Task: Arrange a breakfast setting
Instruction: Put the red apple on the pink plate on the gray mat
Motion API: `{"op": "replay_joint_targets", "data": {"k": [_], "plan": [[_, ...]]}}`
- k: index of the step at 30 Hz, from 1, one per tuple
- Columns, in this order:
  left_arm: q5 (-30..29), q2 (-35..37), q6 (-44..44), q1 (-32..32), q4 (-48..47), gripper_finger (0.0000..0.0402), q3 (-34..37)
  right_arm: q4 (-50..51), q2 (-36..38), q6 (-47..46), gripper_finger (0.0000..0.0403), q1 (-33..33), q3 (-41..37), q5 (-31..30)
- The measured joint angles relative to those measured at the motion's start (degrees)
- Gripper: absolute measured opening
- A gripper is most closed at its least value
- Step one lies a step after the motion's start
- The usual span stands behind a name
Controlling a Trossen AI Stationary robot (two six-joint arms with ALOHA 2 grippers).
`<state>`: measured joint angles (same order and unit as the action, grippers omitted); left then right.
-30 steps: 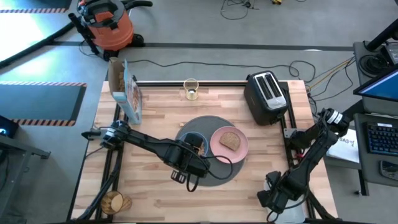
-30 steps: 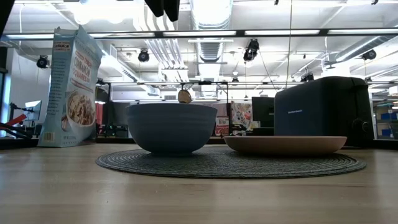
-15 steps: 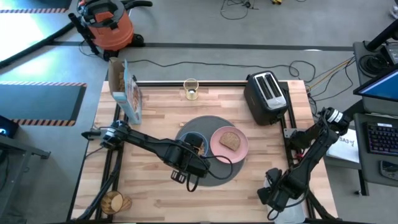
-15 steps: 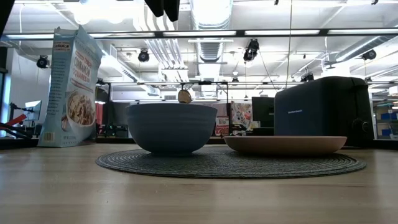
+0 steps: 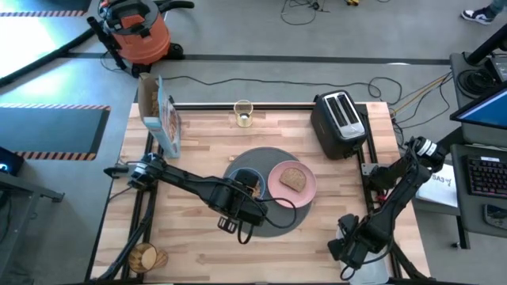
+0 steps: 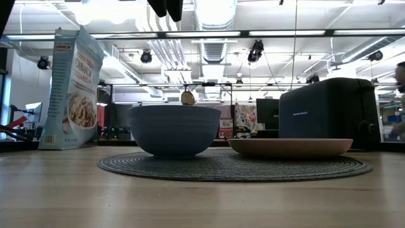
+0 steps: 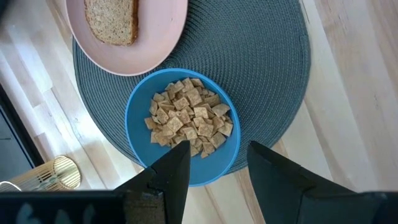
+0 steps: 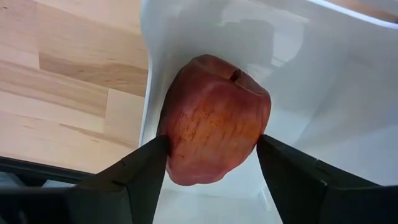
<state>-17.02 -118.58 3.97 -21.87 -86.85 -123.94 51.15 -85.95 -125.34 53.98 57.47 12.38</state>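
A round dark grey mat bears a pink plate with a toast slice and a blue bowl full of cereal squares. My left gripper hangs open above the bowl's near side, with nothing between its fingers. At the table's near right corner my right gripper points down, part open around a red apple over a white tray. A clear glass stands at the far edge. My right gripper has the apple between its two fingers, one finger at each of two opposite sides. The fingers come from above, pointing down. The apple lies tilted, its stem dimple turned sideways, over the tray's corner. Whether it rests on the tray I cannot tell.
A black toaster stands at the far right and a cereal box at the far left. A round golden thing lies at the near left corner. Bare wood shows along the near edge. A person shows beyond the table's right side.
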Motion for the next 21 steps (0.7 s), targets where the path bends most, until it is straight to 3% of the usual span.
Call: {"op": "replay_joint_targets", "data": {"k": [10,21], "plan": [[0.0,0.0,-0.12,-0.02,0.28,0.0142,0.0,1.39,0.34,0.94,0.0293,0.0,0.11,-1.03],[0.0,0.0,-0.2,-0.06,0.5,0.0142,0.0,0.29,0.58,9.7,0.0303,0.02,0.23,-5.55]]}}
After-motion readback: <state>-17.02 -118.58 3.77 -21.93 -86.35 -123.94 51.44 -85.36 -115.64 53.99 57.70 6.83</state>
